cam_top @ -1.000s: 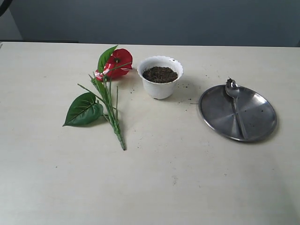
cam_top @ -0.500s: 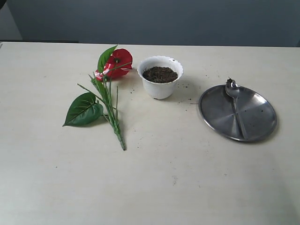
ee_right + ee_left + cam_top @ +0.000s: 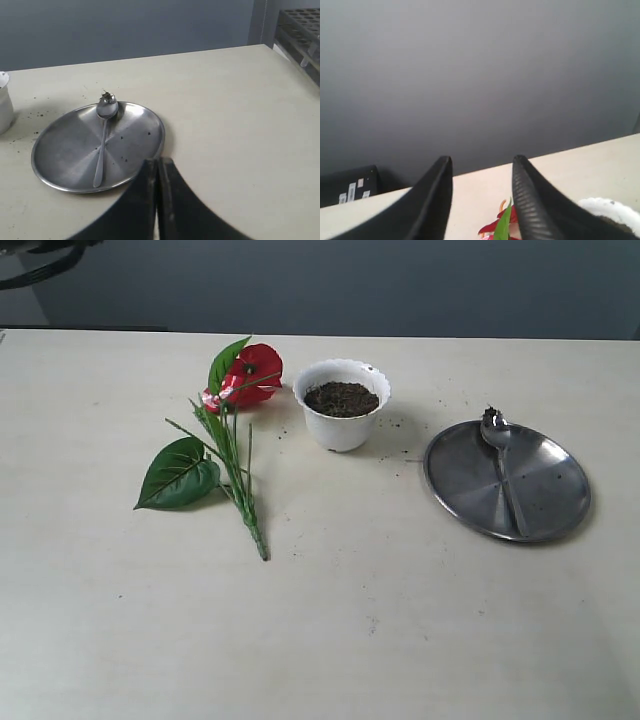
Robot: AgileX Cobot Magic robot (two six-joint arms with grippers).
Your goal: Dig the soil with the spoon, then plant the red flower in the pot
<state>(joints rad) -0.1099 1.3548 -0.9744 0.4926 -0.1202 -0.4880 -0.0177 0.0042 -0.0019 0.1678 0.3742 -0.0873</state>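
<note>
The white pot point(image 3: 342, 405) stands at the table's middle back, filled with dark soil point(image 3: 341, 398). To its left the red flower point(image 3: 245, 377) lies flat, stems pointing toward the front. The spoon point(image 3: 503, 462) rests on the round steel plate point(image 3: 560, 490) at the right, with soil crumbs on its bowl point(image 3: 107, 106). My left gripper point(image 3: 482, 161) is open and empty, high above the table's far left; the red flower point(image 3: 503, 225) shows between its fingers and the pot's rim point(image 3: 615, 209) beside them. My right gripper point(image 3: 158, 162) is shut on nothing, well above the table in front of the plate.
Soil crumbs are scattered on the table around the pot point(image 3: 400, 425). A dark arm part point(image 3: 40, 255) shows at the exterior view's top left corner. A metal rack point(image 3: 302, 35) stands past the table's right side. A dark box point(image 3: 347, 187) sits beyond the far edge.
A dark arm part has come further into the exterior view's top left corner. The flower, pot, spoon and plate have not moved.
</note>
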